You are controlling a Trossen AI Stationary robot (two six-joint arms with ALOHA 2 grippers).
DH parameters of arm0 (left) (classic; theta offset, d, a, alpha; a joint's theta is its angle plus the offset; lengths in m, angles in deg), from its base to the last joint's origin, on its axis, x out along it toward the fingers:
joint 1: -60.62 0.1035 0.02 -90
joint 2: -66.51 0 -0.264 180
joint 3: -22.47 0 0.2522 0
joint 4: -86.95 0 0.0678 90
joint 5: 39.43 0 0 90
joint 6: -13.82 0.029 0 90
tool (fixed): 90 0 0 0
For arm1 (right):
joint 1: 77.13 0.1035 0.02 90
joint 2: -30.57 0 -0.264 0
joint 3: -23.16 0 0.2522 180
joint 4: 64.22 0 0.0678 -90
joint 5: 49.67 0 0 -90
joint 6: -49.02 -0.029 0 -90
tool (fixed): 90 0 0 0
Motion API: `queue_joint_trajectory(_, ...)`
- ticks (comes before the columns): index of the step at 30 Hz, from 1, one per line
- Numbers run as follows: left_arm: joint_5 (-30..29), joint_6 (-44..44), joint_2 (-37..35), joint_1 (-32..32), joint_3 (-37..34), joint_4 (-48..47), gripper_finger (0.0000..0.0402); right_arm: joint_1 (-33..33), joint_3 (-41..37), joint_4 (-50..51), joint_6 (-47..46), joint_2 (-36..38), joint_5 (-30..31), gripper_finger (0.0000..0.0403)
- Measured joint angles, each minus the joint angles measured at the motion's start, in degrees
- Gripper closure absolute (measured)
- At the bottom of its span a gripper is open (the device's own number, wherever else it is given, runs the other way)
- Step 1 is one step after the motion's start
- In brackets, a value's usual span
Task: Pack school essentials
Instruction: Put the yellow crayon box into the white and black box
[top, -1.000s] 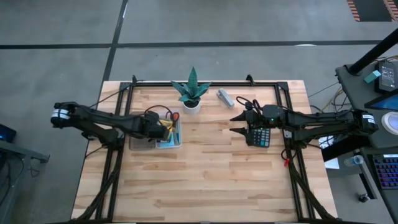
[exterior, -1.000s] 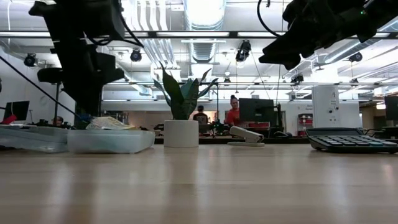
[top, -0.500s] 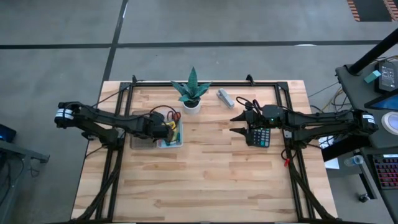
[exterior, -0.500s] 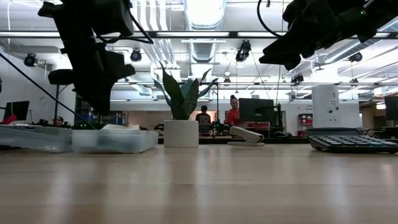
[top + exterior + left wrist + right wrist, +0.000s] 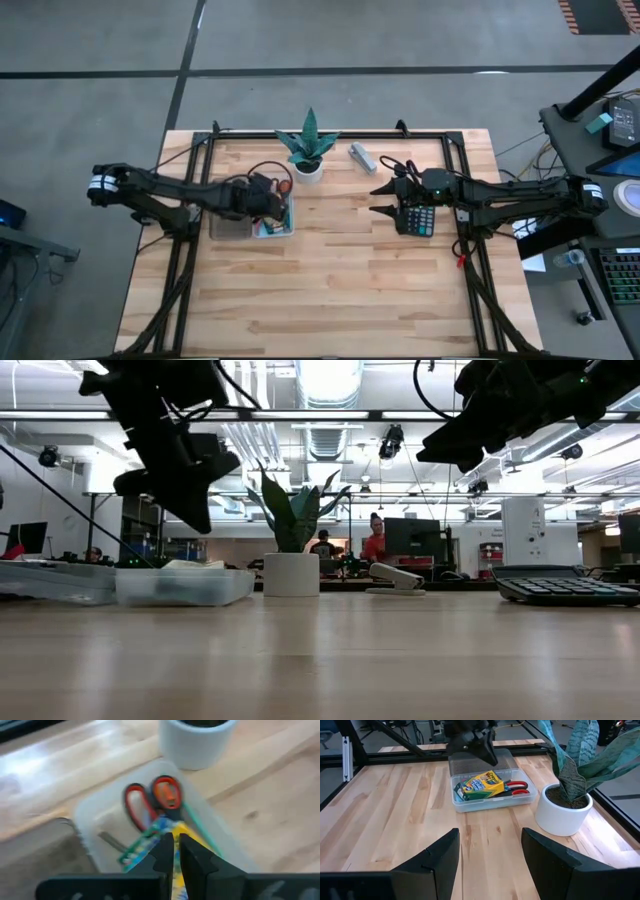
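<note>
On the left half of the wooden table [image 5: 340, 270], a clear plastic tray [image 5: 470, 805] holds the yellow-green crayon box [image 5: 479, 786] and the red-handled scissors [image 5: 150, 802], whose blades are buried under the box in the left wrist view. The left gripper [image 5: 268, 195] hangs just above this tray with its fingers pressed together and nothing between them; from above, its dark body covers most of the tray's contents, leaving only a sliver of colour at the right edge. Whatever else lies in the tray, such as the thin grey thing beside the scissors, is too blurred to name. Just beyond the tray stands the potted plant [image 5: 308, 150] in its white pot. On the right side, the right gripper [image 5: 384, 198] waits in the air with its jaws spread wide and empty, partly over a calculator [image 5: 421, 220]. A small silver object [image 5: 362, 156] lies at the far edge, too small to identify with certainty. People show faintly in the room behind.
</note>
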Motion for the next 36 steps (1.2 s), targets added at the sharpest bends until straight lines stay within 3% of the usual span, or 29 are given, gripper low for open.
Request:
queue_joint_trajectory(5, 0.5, 1.5, 0.0, 2.8, -0.4, -5.4, 0.0389, 0.0, 0.0, 0.0, 0.0, 0.0, 0.0, 0.0202)
queue_joint_trajectory(12, 7.4, 1.6, 0.0, 3.5, -0.7, -11.8, 0.0389, 0.0, 0.0, 0.0, 0.3, 0.0, 0.0, 0.0202)
queue_joint_trajectory(36, 9.2, 1.4, 6.0, 3.7, -1.3, -8.4, 0.0389, 0.0, -0.1, 0.0, 0.4, 0.0, 0.0, 0.0202)
